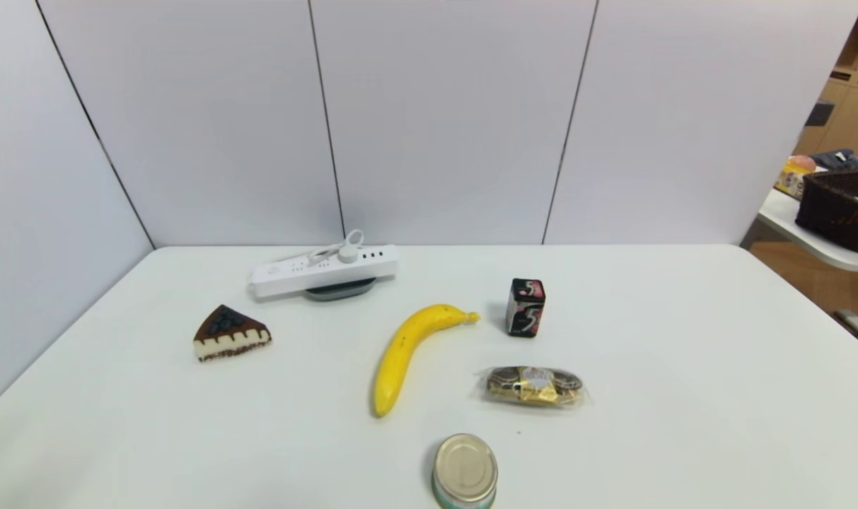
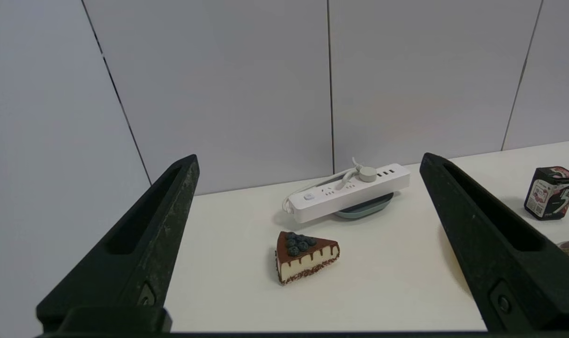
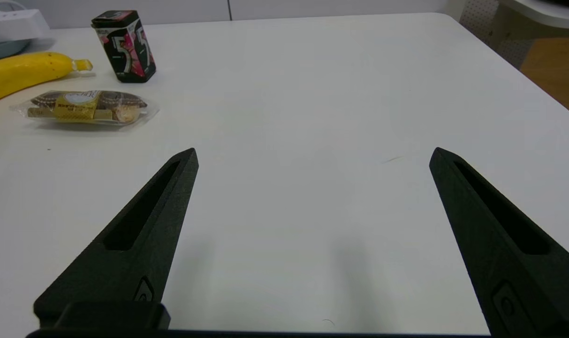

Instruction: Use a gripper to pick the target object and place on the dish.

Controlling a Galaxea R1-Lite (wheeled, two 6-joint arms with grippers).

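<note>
The long white power strip point(image 1: 322, 269) point(image 2: 349, 191) lies across the small grey-blue dish point(image 1: 341, 289) point(image 2: 365, 208) at the back of the table, its looped cord and round plug on top. Most of the dish is hidden beneath it. Neither arm shows in the head view. My left gripper point(image 2: 309, 162) hangs open well short of the strip, with nothing between its fingers. My right gripper point(image 3: 314, 155) is open over bare table on the right side. One end of the strip point(image 3: 13, 24) and the dish's rim point(image 3: 3, 49) show in the right wrist view.
A cake slice point(image 1: 229, 332) point(image 2: 306, 255) lies left of centre. A banana point(image 1: 409, 352), a black gum box point(image 1: 525, 307) point(image 3: 124, 45), a wrapped chocolate pack point(image 1: 532, 385) point(image 3: 84, 106) and a metal-lidded tin can point(image 1: 465, 471) occupy the middle. Grey panels wall the back and left.
</note>
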